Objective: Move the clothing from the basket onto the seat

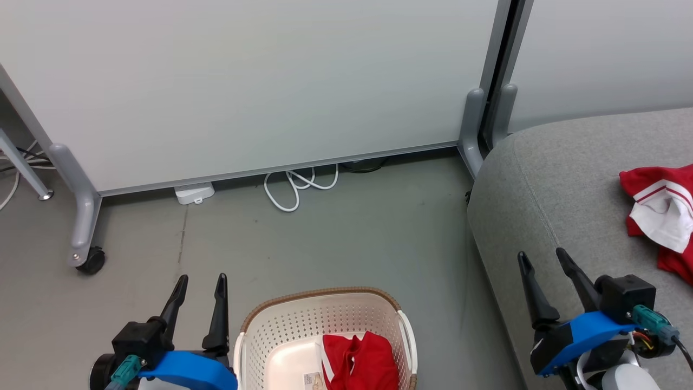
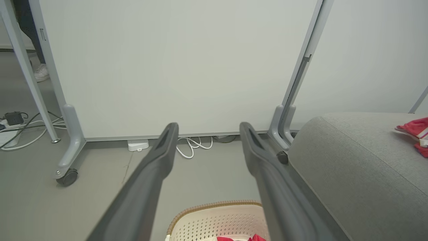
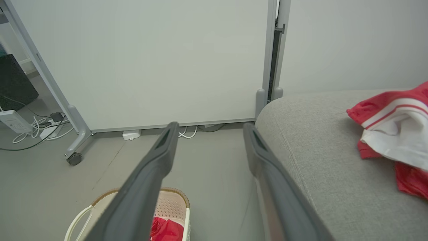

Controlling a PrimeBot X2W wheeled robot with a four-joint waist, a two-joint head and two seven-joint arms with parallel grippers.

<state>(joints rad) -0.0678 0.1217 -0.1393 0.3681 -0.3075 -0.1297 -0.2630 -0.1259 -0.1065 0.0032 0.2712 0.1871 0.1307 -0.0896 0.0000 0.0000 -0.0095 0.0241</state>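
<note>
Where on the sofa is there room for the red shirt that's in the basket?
The seat is bare from its rounded left corner across to the red-and-white garment at its right end; that end is crowded. The open right pincer shows by the patch's near edge. The floor between basket and seat is bare too.

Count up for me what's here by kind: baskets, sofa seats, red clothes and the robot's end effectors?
Basket: 1
Seat: 1
Red garments: 2, basket garment and seat garment
End effectors: 2, left end effector and right end effector, both open
Total: 6
</note>
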